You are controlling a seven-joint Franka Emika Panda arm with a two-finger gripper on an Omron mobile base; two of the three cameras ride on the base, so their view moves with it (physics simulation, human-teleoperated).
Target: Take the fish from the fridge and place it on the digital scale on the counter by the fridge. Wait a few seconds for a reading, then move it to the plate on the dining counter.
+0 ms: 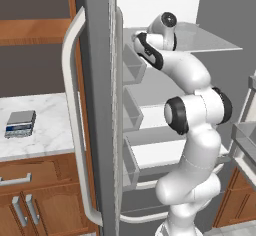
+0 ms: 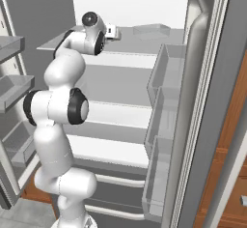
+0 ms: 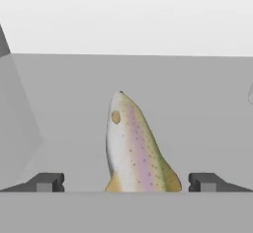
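Inside the fridge (image 2: 140, 77), the fingers (image 3: 45, 181) stand wide apart astride the fish (image 3: 132, 148); closing them squarely across its body should grip it best.

A home kitchen: tall grey steel fridge (image 1: 97, 105) standing open, white grey-veined marble counter (image 1: 45, 130) over brown wood cabinets (image 1: 40, 200), small flat grey digital scale (image 1: 20, 123) on top.

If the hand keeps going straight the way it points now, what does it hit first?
The fish. It lies on the fridge shelf dead ahead, between the open hand's two fingertips, its tip pointing away. Depth is unclear, but nothing stands in front of it.
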